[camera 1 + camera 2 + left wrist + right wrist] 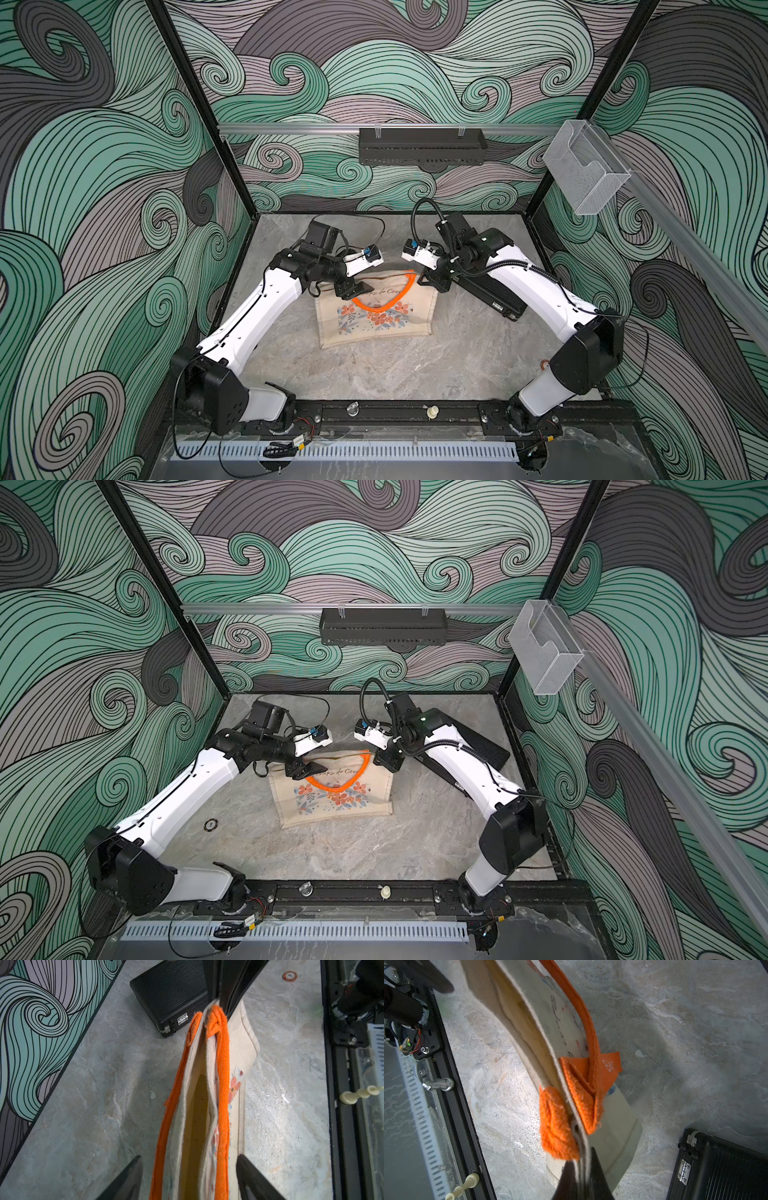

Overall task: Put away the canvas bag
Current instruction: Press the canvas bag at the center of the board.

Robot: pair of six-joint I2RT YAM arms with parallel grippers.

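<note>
We saw both arms stretched forward, wrists bent inward and down. Our left end effector (190, 1167) stood wide, its fingers straddling the rim of the upright canvas bag (376, 322). Our right end effector (581, 1176) was clamped on the bag's top corner beside an orange handle (589, 1039). The bag stood on the worktop (374, 374), below and between them. Its cursive read partly "de Coe"; the white print on the orange tag (610, 1066) was illegible.

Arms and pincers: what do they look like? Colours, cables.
The left arm and right arm: white shells, black joint housings. The left pincer and right pincer: black tapered fingers. White wrist cameras with blue plugs. Ribbed black hose on the right arm, thin black cable on the left.
</note>
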